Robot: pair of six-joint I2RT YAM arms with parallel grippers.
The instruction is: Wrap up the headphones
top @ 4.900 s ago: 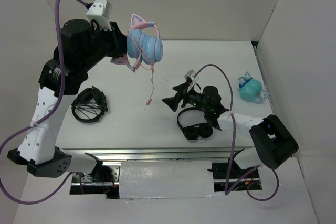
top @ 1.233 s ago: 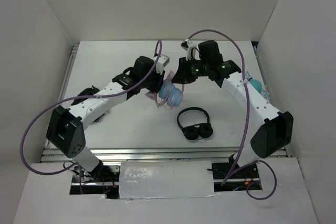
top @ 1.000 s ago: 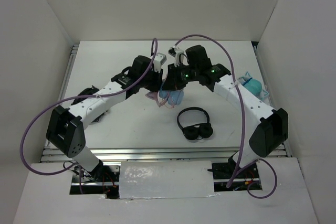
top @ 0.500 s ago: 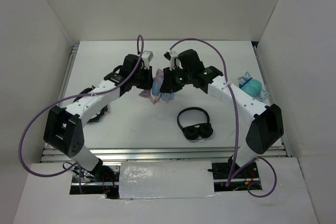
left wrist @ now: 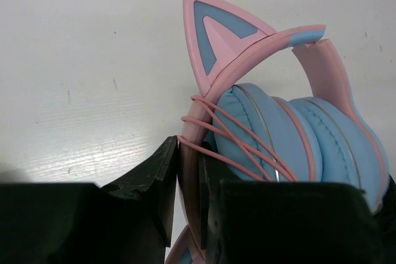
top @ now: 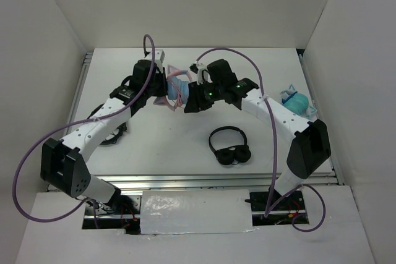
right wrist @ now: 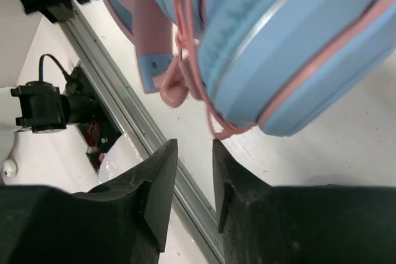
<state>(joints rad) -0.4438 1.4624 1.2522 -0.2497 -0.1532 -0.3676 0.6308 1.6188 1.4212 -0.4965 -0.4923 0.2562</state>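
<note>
The headphones (top: pixel 178 88), light blue cups with a pink headband and cat ears, hang above the back middle of the table between both arms. My left gripper (top: pixel 166 88) is shut on the pink headband (left wrist: pixel 189 171). In the left wrist view a cat ear (left wrist: pixel 216 35) stands up and the thin pink cable (left wrist: pixel 241 137) crosses the blue cup (left wrist: pixel 297 140) in several turns. My right gripper (top: pixel 189 101) sits just right of and below the cups. Its jaws (right wrist: pixel 195 146) stand open with nothing between them. A loose cable loop (right wrist: pixel 216 125) hangs just above one fingertip.
Plain black headphones (top: pixel 230 146) lie on the table in front of the right arm. A teal-green pair (top: pixel 296 104) rests by the right wall. Another dark headset (top: pixel 111 133) lies partly under the left arm. White walls enclose the table; a metal rail (right wrist: pixel 117 112) runs along its edge.
The left arm has lowered the headphones. The right gripper's jaws are less wide open than before and now hold nothing. The left grip has stayed shut on the headband.
</note>
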